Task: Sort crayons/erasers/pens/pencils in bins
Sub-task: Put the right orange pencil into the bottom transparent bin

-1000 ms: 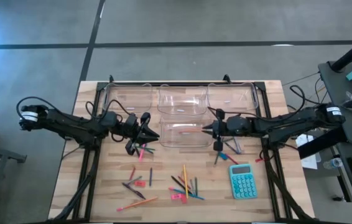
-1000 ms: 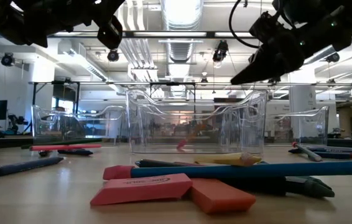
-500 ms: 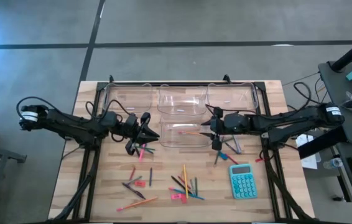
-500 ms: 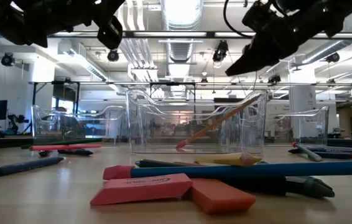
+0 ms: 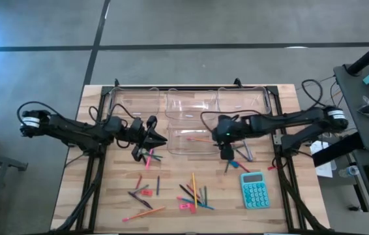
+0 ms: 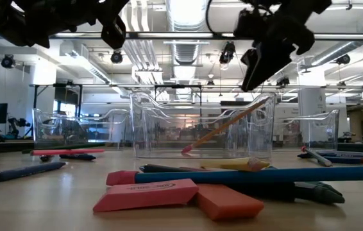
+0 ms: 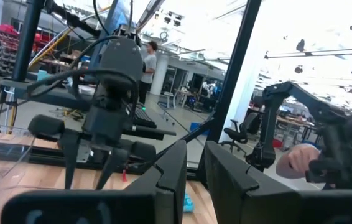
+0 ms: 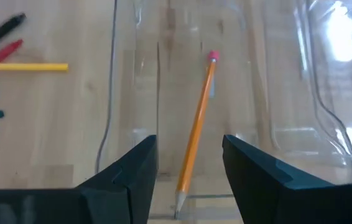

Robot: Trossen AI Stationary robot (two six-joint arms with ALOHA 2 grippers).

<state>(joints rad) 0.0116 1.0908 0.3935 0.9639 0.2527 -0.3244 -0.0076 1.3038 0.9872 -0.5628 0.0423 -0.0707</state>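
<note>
An orange pencil [image 5: 201, 139] lies inside the front clear bin [image 5: 179, 149]. Its pink eraser end [image 6: 185, 149] rests on the bin floor and its tip leans high on the bin's right wall [image 6: 263, 104]. My right gripper [image 5: 218, 136] hangs open above that bin's right end, slanting down; the pencil's raised tip is just below its fingers. Three more bins [image 5: 191, 104] stand in a row behind. My left gripper [image 5: 163, 139] is shut and holds nothing, hovering left of the front bin. Loose pens, pencils, crayons and erasers [image 5: 194, 194] lie nearer the front edge.
A teal calculator [image 5: 253, 189] lies at the front right. More sticks lie under the left gripper [image 5: 147, 155] and right of the front bin [image 5: 238, 160]. Pink erasers [image 6: 146, 196] and a blue pencil [image 6: 258, 174] lie close to the low camera.
My right gripper has opened and let go of the orange pencil, which has dropped into the front bin and come to rest leaning on its right wall. The gripper has then tipped from a shallow downward slant to a steeper one over the bin.
</note>
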